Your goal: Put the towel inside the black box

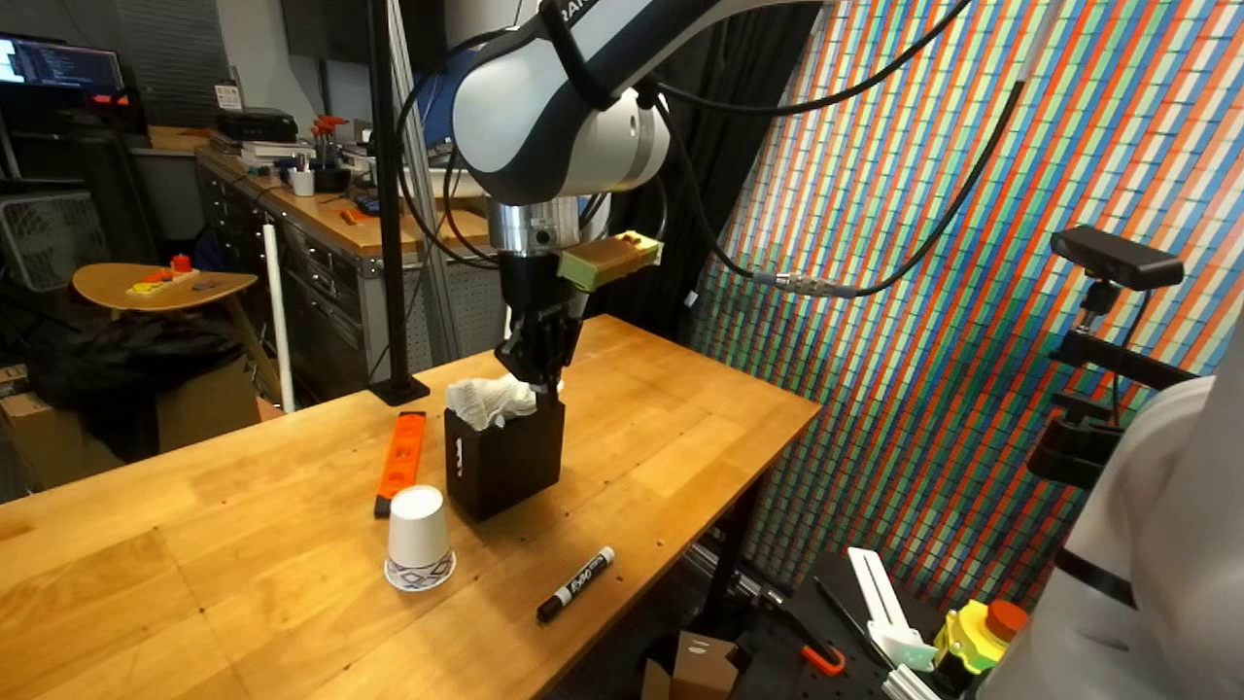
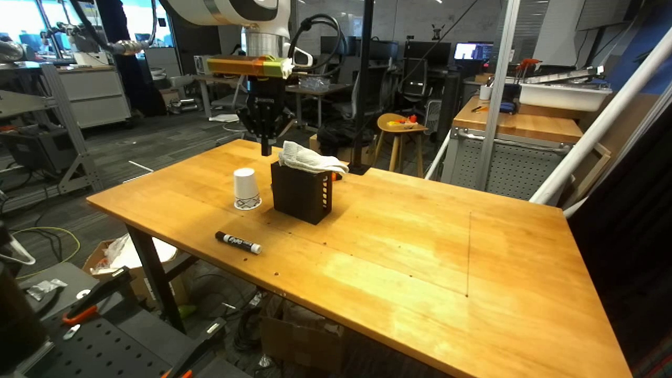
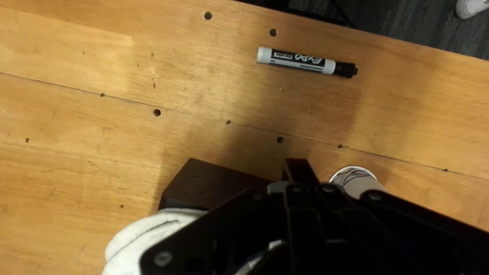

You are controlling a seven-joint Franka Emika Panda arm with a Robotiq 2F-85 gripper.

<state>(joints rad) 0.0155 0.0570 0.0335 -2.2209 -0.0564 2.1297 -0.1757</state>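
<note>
The white towel (image 1: 491,401) lies bunched at the mouth of the black box (image 1: 505,462). Part of the cloth rises above the rim, and an end hangs over the slotted side, as the towel (image 2: 310,158) and box (image 2: 299,191) show in an exterior view. How deep the rest sits inside is hidden. My gripper (image 2: 266,148) points down beside the towel with a small gap, near the rim's height on the white cup's side. Its fingers are pressed together with nothing between them. In the wrist view the gripper (image 3: 300,168) covers much of the box (image 3: 214,181) and towel (image 3: 133,244).
An upside-down white paper cup (image 1: 418,540) stands close to the box. A black and white marker (image 1: 575,585) lies near the table's edge. Behind the box are an orange level (image 1: 400,457) and a black post (image 1: 389,243) on the wooden table (image 2: 399,273).
</note>
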